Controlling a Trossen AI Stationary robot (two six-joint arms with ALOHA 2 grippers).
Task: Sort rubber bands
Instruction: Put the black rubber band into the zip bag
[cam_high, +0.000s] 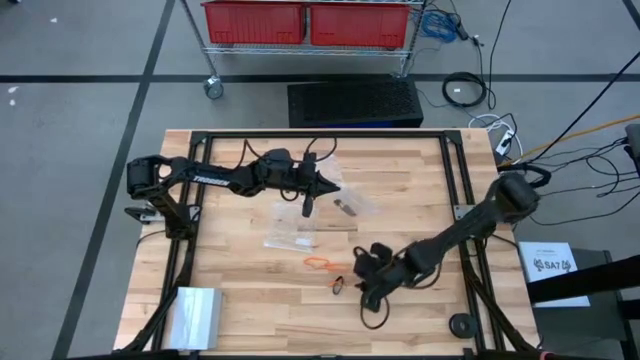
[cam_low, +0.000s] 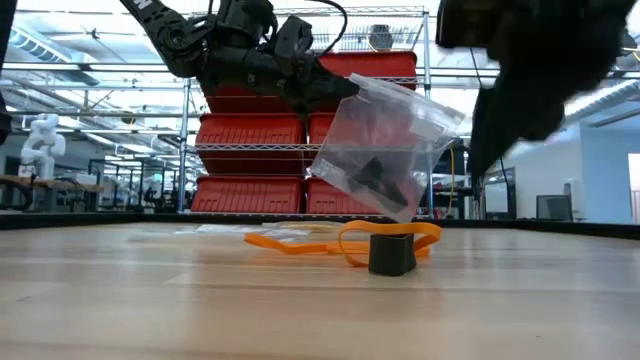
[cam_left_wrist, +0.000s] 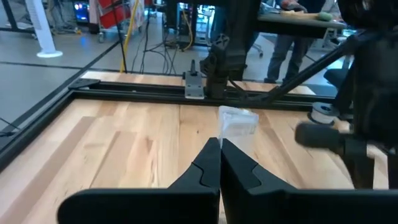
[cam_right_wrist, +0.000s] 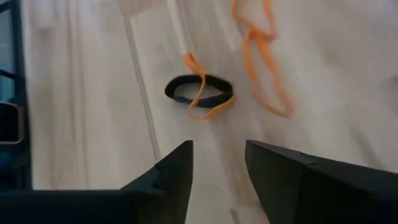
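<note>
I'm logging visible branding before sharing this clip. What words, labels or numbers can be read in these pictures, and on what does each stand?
"TROSSEN": white lettering along the left arm, small but just legible in the high view.
"SA7", roughly: dark print on a white sheet right of the table; the rest is too small to read.
Nothing readable on the red bins, the clear bag or the rubber bands.

2 arms, matte black, jointed tubular links; white lettering on left arm (cam_high: 210, 176) link; black cables along it; right arm (cam_high: 470, 225) with rounded elbow housing; wedge-shaped dark fingers (cam_right_wrist: 171, 171).
</note>
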